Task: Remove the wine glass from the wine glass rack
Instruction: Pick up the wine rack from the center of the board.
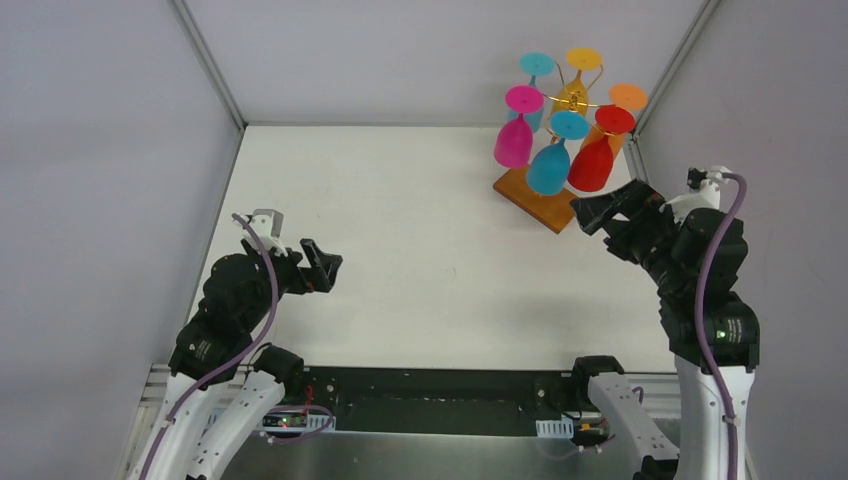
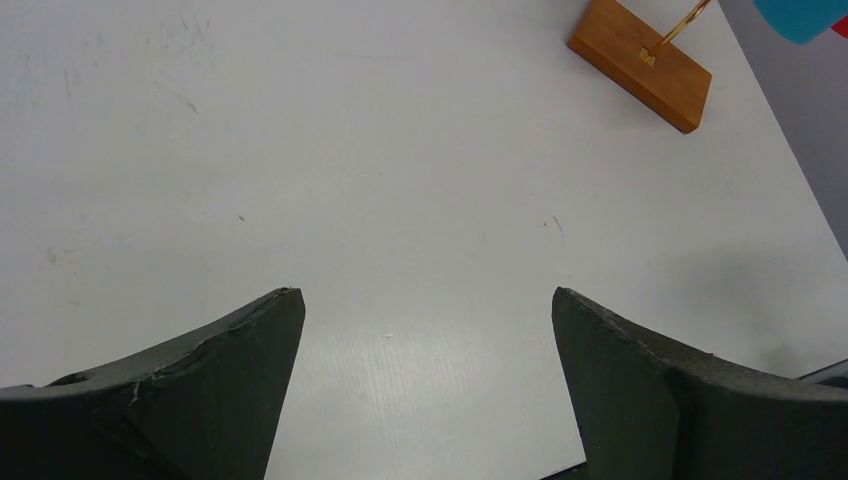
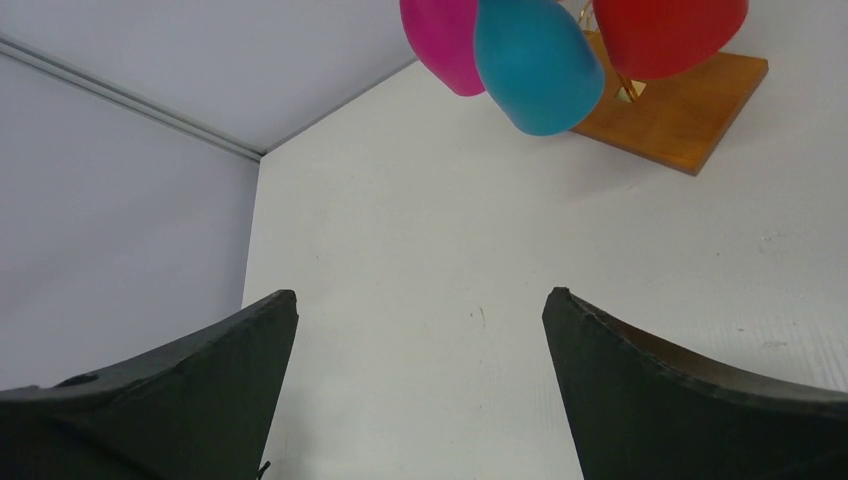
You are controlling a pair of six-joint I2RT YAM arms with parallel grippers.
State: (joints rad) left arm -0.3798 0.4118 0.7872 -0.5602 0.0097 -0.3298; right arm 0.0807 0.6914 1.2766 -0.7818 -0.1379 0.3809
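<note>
The wine glass rack (image 1: 574, 98), gold wire on a brown wooden base (image 1: 532, 197), stands at the table's far right. Several coloured wine glasses hang upside down from it: magenta (image 1: 513, 142), teal (image 1: 549, 167) and red (image 1: 592, 163) in front, others behind. My right gripper (image 1: 602, 212) is open and empty, just near-right of the base and below the red glass. The right wrist view has the magenta (image 3: 445, 40), teal (image 3: 535, 65) and red (image 3: 665, 35) bowls above my open right gripper (image 3: 420, 295). My left gripper (image 1: 330, 266) is open and empty at the near left.
Grey walls close in the white table (image 1: 420, 250) on the left, back and right; the rack sits close to the right wall. In the left wrist view the rack's base (image 2: 640, 60) lies far ahead of my left gripper (image 2: 428, 295).
</note>
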